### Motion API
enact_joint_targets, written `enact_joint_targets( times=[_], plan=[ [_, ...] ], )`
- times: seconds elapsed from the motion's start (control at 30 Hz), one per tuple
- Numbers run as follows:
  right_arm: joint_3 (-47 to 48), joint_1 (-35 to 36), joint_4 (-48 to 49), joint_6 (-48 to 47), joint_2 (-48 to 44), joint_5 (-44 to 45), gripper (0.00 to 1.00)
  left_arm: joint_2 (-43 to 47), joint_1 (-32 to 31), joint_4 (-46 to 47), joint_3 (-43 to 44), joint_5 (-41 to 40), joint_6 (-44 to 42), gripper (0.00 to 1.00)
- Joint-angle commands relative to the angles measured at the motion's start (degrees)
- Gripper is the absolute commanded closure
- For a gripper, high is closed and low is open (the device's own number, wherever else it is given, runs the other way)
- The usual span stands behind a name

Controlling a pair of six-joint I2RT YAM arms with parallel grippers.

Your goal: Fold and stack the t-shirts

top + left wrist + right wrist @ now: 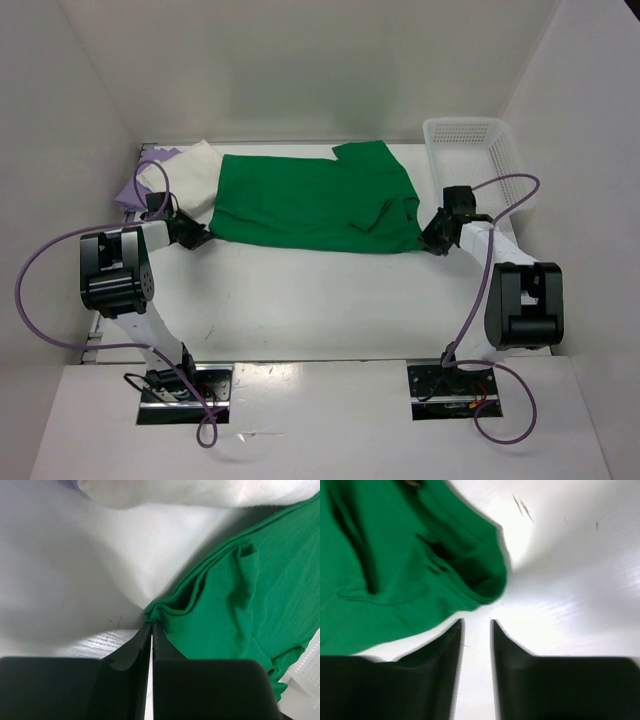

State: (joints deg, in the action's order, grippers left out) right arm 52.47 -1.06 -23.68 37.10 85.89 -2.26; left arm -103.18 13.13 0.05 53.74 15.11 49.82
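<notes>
Top external view: green t-shirt is lying part-folded mid-table. Left gripper is pinching its corner; right gripper is standing parted, empty. Cream t-shirt and lavender t-shirt are sitting back-left, apparently folded and stacked.

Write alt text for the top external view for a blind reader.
A green t-shirt lies spread on a white table, the left tool shut on its near left corner and the right tool open at its near right corner. A cream white t-shirt and a lavender t-shirt sit folded at far left; a white mesh basket at far right.
</notes>
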Motion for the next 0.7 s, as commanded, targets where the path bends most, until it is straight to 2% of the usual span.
enact_joint_targets(
  times=[0.0, 0.03, 0.23, 0.4, 0.5, 0.6, 0.67],
  plan=[
    [-1.2, -0.3, 2.2, 2.0, 0.3, 0.9, 0.57, 1.9, -1.4, -0.3, -0.7, 0.0, -0.5, 0.96],
    [-1.2, -0.3, 2.2, 2.8, 1.2, 0.9, 0.50, 1.9, -1.4, 0.2, -0.7, 0.0, -0.5, 0.96],
    [-0.6, 0.2, 5.8, 4.1, 6.4, 2.3, 0.51, 1.9, -2.0, 0.2, -0.7, 0.5, -0.5, 0.96],
    [-1.1, 1.7, 9.1, 7.1, 9.0, 3.5, 0.69, 3.7, -2.0, 0.2, -1.4, 0.5, -0.5, 0.96],
    [-2.6, 2.2, 9.1, 8.9, 6.9, 5.6, 0.88, 5.8, -2.0, -0.4, -2.7, 0.0, -0.5, 0.97],
    [-3.2, 2.2, 7.2, 8.9, 3.3, 7.4, 0.94, 8.9, -2.0, -0.9, -5.9, -1.2, -0.5, 1.00],
    [-3.2, 2.2, 3.6, 7.5, 0.6, 7.4, 0.94, 10.4, -2.0, -1.7, -7.7, -2.7, -1.0, 1.00]
  ],
)
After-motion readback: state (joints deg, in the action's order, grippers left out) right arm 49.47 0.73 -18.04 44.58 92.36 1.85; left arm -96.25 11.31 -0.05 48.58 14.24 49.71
